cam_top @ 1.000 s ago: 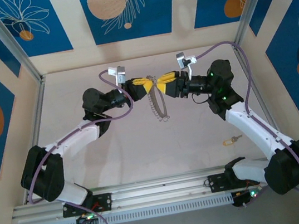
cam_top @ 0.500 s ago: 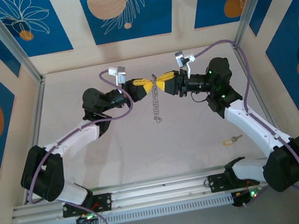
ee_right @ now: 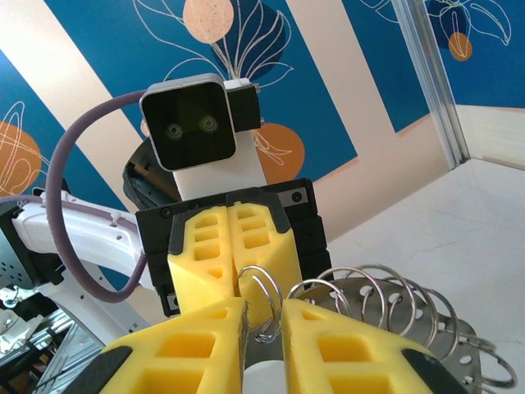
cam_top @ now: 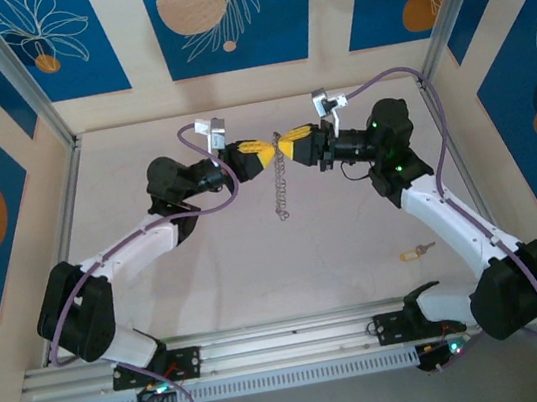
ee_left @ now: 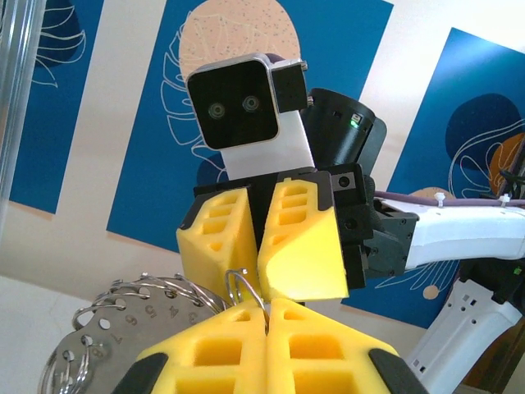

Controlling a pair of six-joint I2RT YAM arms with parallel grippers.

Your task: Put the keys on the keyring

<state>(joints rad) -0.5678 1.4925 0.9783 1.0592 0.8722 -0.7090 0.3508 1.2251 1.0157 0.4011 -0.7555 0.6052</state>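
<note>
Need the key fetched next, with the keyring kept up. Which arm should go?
Probably right. The key lies on the table beside the right arm, far from the left arm. The left gripper is shut on the keyring and can hold it aloft while the right gripper goes down.

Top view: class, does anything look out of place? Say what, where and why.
The key lies alone on the table beside the right arm, far from the keyring lifted mid-table.

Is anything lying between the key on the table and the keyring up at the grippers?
Nothing visible does. The key lies on bare table beside the right arm; the space from it up to the keyring looks open.
</note>
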